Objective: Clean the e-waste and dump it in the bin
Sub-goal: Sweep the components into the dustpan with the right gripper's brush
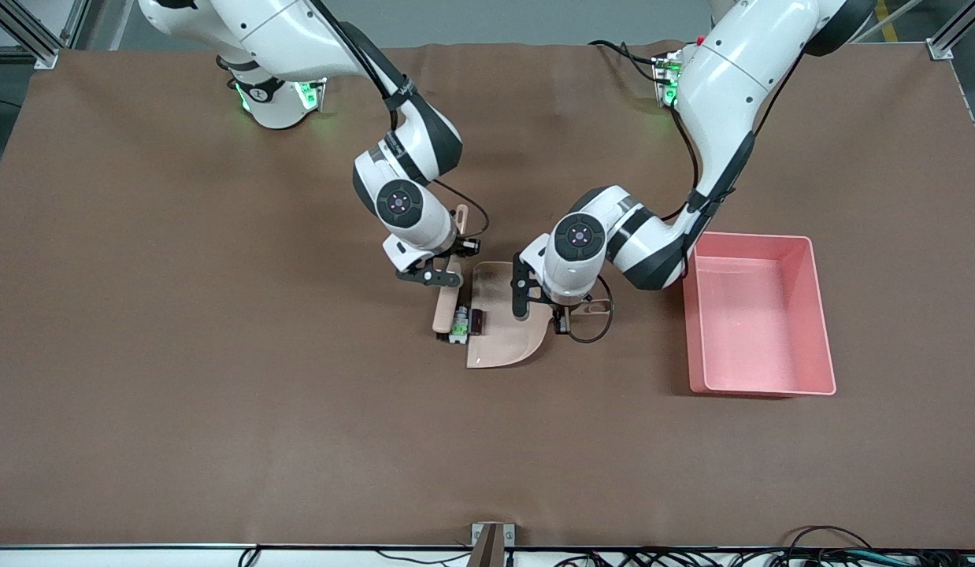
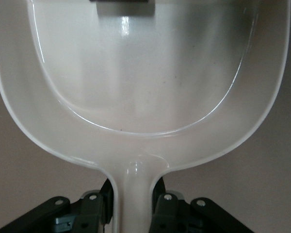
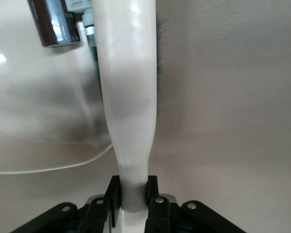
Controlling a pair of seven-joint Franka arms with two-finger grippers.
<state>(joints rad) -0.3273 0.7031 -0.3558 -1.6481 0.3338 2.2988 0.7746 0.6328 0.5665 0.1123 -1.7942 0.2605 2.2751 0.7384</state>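
My left gripper (image 1: 570,316) is shut on the handle of the beige dustpan (image 1: 507,331), which lies flat on the table; in the left wrist view (image 2: 134,204) the jaws pinch the handle of the dustpan (image 2: 136,73). My right gripper (image 1: 450,269) is shut on a beige brush (image 1: 445,311), also gripped in the right wrist view (image 3: 133,199), whose head stands at the pan's open edge. The dark cylinder (image 1: 477,321) (image 3: 56,24) lies just inside that edge. The white-grey block with green marks (image 1: 459,324) (image 3: 89,24) sits between it and the brush. The pink bin (image 1: 822,315) stands toward the left arm's end.
The brown table cloth (image 1: 220,354) spreads wide on all sides of the pan. The bin holds nothing visible. A cable (image 1: 590,335) loops from the left wrist beside the pan's handle.
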